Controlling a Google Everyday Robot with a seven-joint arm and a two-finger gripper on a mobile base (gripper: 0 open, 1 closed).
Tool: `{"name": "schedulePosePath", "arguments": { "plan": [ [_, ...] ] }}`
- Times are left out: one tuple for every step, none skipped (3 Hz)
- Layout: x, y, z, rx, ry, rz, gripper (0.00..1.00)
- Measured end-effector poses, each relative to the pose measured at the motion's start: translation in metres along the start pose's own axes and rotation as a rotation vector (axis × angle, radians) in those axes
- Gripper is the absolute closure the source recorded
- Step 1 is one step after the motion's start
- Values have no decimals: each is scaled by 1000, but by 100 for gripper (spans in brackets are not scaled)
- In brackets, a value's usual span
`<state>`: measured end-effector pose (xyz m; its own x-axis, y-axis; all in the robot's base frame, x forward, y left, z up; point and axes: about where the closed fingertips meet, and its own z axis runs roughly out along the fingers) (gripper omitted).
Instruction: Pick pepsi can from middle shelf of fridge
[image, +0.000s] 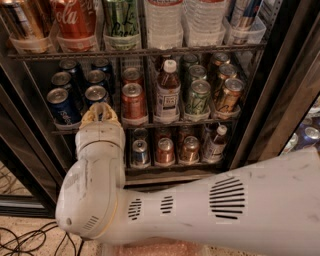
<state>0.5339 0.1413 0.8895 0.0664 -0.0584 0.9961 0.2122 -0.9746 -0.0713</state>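
The pincer (101, 113) is hovering at the front rail of the middle shelf (175, 121) — left part of the fridge (272, 100). It is shut. The pepsi can (96, 93) is standing just behind it — left of the orange-red can (133, 100).

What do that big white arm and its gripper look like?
The arm is bulky, smooth off-white plastic with rounded joints, light scuffs and oval patches of black vent slots. Its gripper is tan-yellow and sits at the front of the middle shelf. No cables show on the arm.
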Motion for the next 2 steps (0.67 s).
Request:
{"name": "schedulePosePath", "arguments": {
  "plan": [
    [-1, -8, 4, 33, 22, -39, 100],
    [-3, -16, 10, 73, 48, -79, 98]
  ]
}}
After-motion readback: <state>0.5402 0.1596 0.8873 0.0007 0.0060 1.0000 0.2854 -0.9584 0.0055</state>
